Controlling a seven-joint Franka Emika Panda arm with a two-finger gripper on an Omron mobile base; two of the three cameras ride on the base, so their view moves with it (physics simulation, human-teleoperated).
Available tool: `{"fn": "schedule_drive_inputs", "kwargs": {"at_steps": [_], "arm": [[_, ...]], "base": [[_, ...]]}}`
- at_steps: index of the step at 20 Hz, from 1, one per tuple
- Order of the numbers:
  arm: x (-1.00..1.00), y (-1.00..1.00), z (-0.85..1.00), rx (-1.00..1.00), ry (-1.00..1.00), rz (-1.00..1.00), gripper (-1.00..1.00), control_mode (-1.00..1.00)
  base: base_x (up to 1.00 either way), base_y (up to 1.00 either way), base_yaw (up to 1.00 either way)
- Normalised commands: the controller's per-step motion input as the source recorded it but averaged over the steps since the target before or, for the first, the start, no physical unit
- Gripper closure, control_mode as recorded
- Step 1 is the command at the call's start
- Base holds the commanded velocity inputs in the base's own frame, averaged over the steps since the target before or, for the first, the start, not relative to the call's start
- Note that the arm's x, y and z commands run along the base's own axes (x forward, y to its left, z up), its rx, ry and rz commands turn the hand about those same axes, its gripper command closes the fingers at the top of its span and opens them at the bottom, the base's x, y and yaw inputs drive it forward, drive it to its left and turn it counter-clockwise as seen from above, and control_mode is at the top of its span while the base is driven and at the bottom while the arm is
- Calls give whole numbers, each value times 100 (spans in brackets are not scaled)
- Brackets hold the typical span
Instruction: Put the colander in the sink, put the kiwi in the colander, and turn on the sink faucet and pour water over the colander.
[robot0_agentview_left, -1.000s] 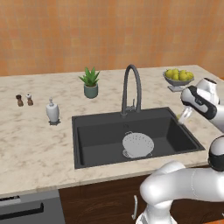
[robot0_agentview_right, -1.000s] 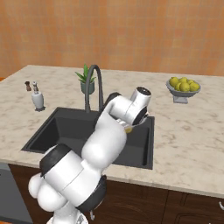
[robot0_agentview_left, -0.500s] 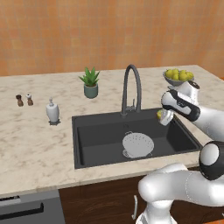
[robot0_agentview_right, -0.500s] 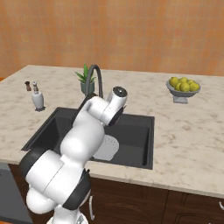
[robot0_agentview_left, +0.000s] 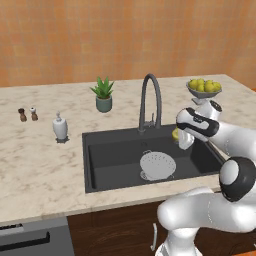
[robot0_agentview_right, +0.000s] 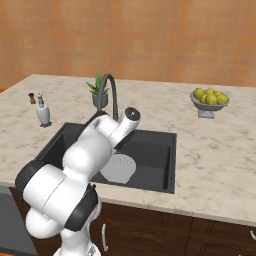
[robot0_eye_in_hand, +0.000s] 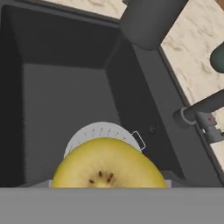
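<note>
Room inside the sink (robot0_agentview_left: 105, 155) is generous: the colander (robot0_agentview_left: 157, 165) sits on the dark floor toward the front, nearer the right half, with bare basin to its left and a strip behind it. Its rim stands apart from every wall (in the right base view the pale bowl (robot0_agentview_right: 118, 168) lies partly behind the white arm). The sink faucet (robot0_agentview_left: 150, 100) rises from the back edge, its arched spout curving over the basin, and in the hand view its dark spout (robot0_eye_in_hand: 148, 19) sits close above while the lever base (robot0_eye_in_hand: 199, 116) shows off to the right.

Around the basin runs a speckled beige countertop (robot0_agentview_left: 40, 165) under an orange wall. On it stand a potted plant (robot0_agentview_left: 103, 94), a white soap dispenser (robot0_agentview_left: 60, 126), two small shakers (robot0_agentview_left: 27, 114) and a fruit bowl (robot0_agentview_left: 204, 89) at the far right.

The arm reaches over the sink's right part, its gripper (robot0_agentview_left: 178, 135) pointing down above the basin, just right of the colander. The kiwi (robot0_eye_in_hand: 109, 168) fills the bottom of the hand view with the colander (robot0_eye_in_hand: 100, 133) directly beyond it, so it seems to be clamped between the fingers, though the fingertips themselves are hidden. A sliver of yellow-green kiwi (robot0_agentview_left: 175, 133) shows beside the wrist.
</note>
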Motion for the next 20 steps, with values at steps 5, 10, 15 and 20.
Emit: {"fn": "schedule_drive_inputs", "kwargs": {"at_steps": [5,10,15,20], "arm": [[21,-19,-1,0,22,15,100,-100],[6,-1,-37,0,2,4,100,-100],[-10,0,-69,0,-10,1,100,-100],[-9,-1,-51,0,-1,1,100,-100]], "base": [[0,0,0],[0,0,0],[0,0,0],[0,0,0]]}}
